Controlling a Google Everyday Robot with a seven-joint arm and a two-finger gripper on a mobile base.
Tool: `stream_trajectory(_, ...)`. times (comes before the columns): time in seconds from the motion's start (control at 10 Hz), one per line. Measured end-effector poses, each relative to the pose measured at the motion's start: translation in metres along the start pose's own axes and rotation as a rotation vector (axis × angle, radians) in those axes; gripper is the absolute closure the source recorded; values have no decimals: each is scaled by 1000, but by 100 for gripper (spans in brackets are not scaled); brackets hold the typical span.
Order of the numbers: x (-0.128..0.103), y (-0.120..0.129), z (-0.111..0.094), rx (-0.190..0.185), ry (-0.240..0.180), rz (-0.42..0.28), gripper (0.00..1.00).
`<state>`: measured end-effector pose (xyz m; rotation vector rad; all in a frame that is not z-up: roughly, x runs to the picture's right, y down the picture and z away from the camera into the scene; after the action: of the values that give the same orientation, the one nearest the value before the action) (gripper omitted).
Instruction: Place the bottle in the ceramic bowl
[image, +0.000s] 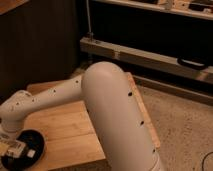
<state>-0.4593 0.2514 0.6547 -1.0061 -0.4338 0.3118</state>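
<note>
Seeing a light wooden table sitting on a speckled floor, also spotting a grey metal rail running behind the table's far edge, black handle hanging off its right end.

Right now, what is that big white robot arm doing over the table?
The white robot arm is reaching down to the near left corner of the wooden table. Its gripper sits right over the black ceramic bowl. Something small and pale shows against the bowl, but I can't tell what it is. I can't see a bottle in the bowl. The arm covers part of it, so I can't tell if the robot has let go of anything.
</note>
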Motion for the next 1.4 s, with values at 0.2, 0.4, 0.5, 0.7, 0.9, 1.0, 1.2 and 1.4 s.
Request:
stream_trajectory(0.2,6,2,11,-8,15,21,59)
stream_trajectory(0.4,9,5,19,-16,22,36,41)
stream_trajectory(0.5,13,4,22,-15,23,48,29)
stream_trajectory(0.7,18,5,22,-14,10,73,20)
stream_trajectory(0.9,25,2,21,-20,-35,115,20)
stream_trajectory(1.0,27,2,20,-16,-50,135,20)
stream_trajectory(1.2,28,4,21,-15,-61,147,20)
stream_trajectory(1.4,28,4,21,-16,-60,146,20)
